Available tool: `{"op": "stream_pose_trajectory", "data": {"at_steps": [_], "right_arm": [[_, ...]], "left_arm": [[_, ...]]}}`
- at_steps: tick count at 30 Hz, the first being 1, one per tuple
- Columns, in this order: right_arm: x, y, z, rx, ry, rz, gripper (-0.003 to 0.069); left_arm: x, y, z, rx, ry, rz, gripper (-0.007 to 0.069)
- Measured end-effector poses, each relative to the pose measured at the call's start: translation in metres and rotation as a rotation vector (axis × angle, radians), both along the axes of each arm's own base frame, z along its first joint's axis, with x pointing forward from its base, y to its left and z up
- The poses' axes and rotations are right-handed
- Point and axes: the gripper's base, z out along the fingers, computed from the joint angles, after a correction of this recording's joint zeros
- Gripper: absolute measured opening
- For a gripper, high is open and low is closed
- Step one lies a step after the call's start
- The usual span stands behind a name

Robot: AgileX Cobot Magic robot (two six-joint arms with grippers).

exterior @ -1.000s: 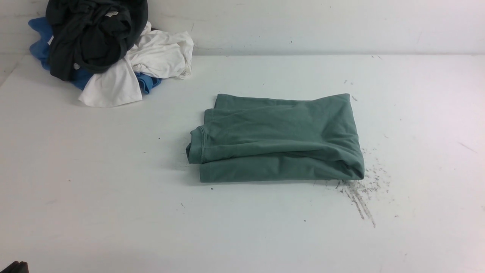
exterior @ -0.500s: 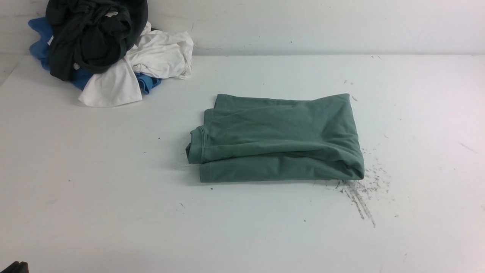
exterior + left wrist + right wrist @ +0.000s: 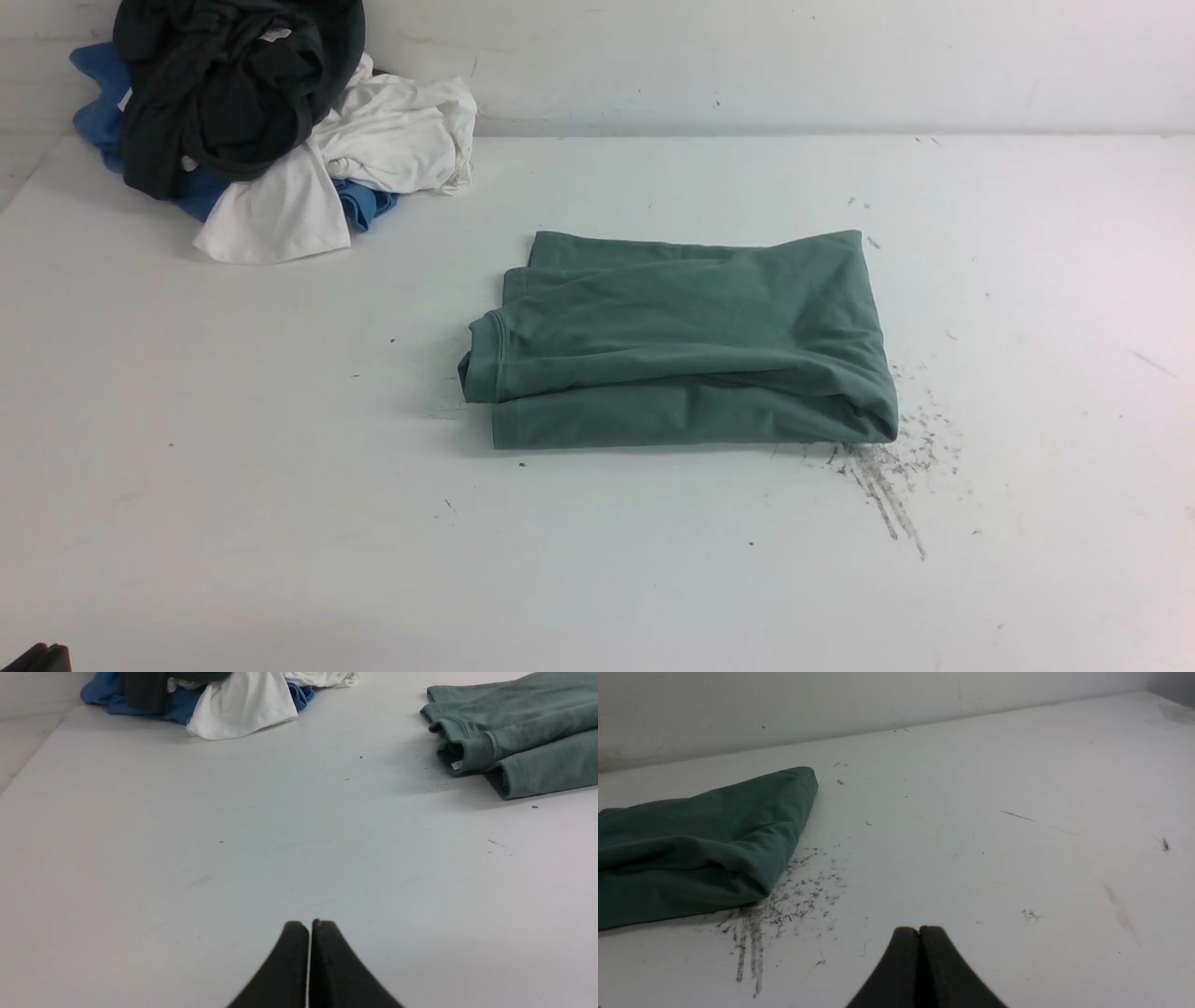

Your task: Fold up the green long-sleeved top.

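Note:
The green long-sleeved top lies folded into a thick rectangle in the middle of the white table. Its cuffed edges face left, and a small white label peeks out there. My left gripper is shut with nothing in it, low over bare table well to the near left of the top. My right gripper is shut and empty too, over bare table to the near right of the top. In the front view only a dark corner of the left arm shows.
A heap of other clothes sits at the far left against the wall: a blackish dark-green garment, a white one and a blue one. Dark scuff marks streak the table by the top's near right corner.

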Motion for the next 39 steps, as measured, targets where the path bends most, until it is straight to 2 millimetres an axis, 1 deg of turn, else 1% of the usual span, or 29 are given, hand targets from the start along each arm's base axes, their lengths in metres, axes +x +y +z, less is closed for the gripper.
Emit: {"op": "stream_pose_trajectory", "data": {"at_steps": [12,20,26,39], "right_arm": [[0.0000,0.0000,0.0000,0.000,0.000,0.000,-0.0015],[0.0000,0.0000,0.0000,0.000,0.000,0.000,-0.0015],[0.0000,0.0000,0.0000,0.000,0.000,0.000,-0.0015],[0.0000,0.0000,0.0000,0.001,0.000,0.000,-0.0015]], "left_arm": [[0.0002,0.0038,0.0000,0.000,0.000,0.071,-0.0007],[0.0002,0.0039,0.0000,-0.001,0.000,0.074,-0.0007],[0.0002,0.0055,0.0000,-0.008,0.000,0.108,-0.0007],[0.0002,0.0054,0.0000,-0.014,0.000,0.109,-0.0007]]}}
